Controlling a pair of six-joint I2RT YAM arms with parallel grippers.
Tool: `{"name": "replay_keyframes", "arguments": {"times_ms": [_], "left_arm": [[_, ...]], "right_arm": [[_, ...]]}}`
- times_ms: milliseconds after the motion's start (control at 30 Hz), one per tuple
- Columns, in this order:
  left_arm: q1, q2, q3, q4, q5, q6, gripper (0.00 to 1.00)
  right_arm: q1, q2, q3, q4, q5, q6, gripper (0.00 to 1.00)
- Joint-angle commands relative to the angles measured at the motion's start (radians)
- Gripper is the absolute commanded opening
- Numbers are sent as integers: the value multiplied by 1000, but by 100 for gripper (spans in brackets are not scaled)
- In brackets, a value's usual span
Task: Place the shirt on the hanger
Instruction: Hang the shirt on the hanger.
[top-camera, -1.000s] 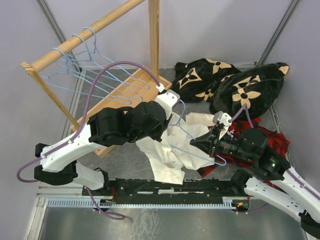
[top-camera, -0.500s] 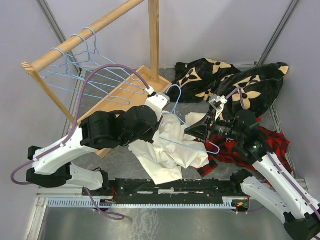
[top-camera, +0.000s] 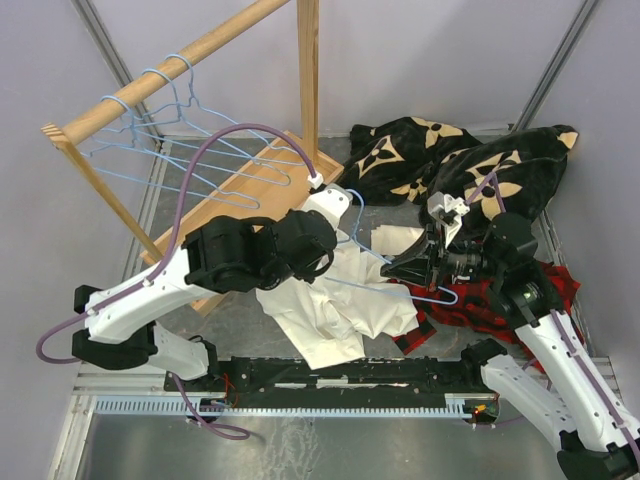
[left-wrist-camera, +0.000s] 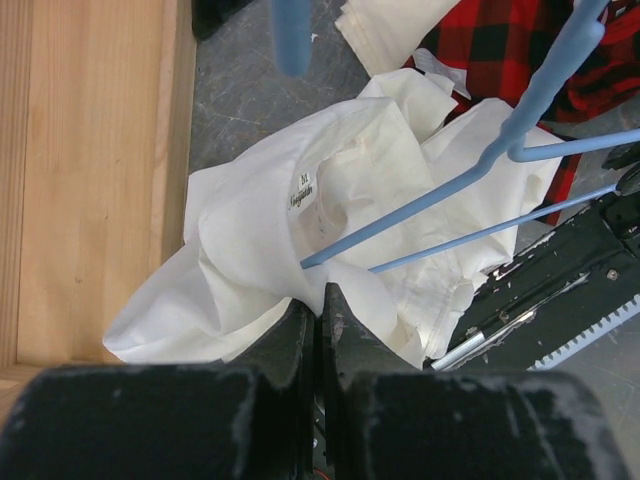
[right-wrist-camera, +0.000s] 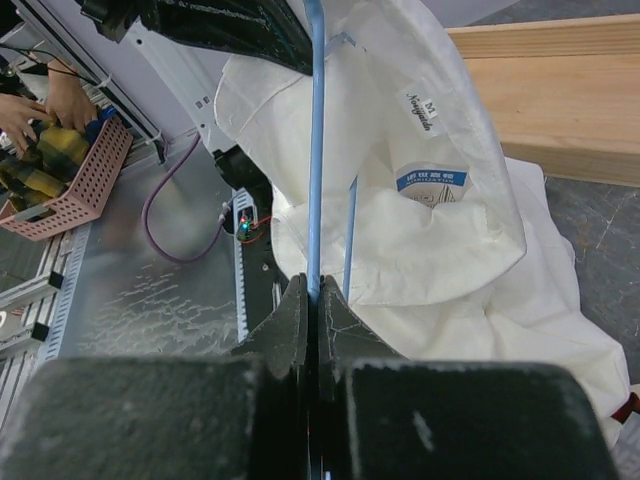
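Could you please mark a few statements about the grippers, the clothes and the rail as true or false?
1. The right gripper is shut on the thin light-blue wire clothes hanger. True.
2. The left gripper hangs open above the cream-white button-up shirt. False: it is shut on a fold of that shirt.
3. The round wooden rail carries no hangers. False: several other light-blue wire hangers hang from it.
4. The black blanket with tan flowers lies at the far side, beyond the right arm. True.
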Motion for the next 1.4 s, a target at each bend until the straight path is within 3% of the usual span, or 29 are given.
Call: {"name": "replay_keyframes", "arguments": {"times_ms": [0, 67, 300, 500, 600, 767, 1000, 1200, 1367], "left_arm": [[0, -1, 61, 32, -8, 22, 3], [1, 7, 68, 62, 18, 39, 3], [1, 102, 169, 117, 80, 122, 3], [1, 175, 290, 119, 46, 153, 3], [1, 190, 327, 130, 14, 157, 3], [-1, 218, 370, 166, 3, 171, 3], [13, 327, 593, 236, -98, 266, 3], [78, 348, 680, 428, -107, 386, 3], [99, 337, 671, 524, -123, 442, 3]], "right_arm": [[-4, -10, -64, 250, -34, 174, 0], [-5, -1, -95, 354, -30, 237, 0], [-6, -5, -83, 254, 61, 141, 0], [-5, -104, -129, 305, 395, 201, 0], [-4, -161, -95, 211, 607, 162, 0], [-5, -234, 25, 51, 944, 64, 0], [-5, -221, 265, -7, 1194, -73, 0], [-4, -132, 528, -34, 1264, -228, 0], [-4, -46, 720, -205, 1244, -283, 0]]}}
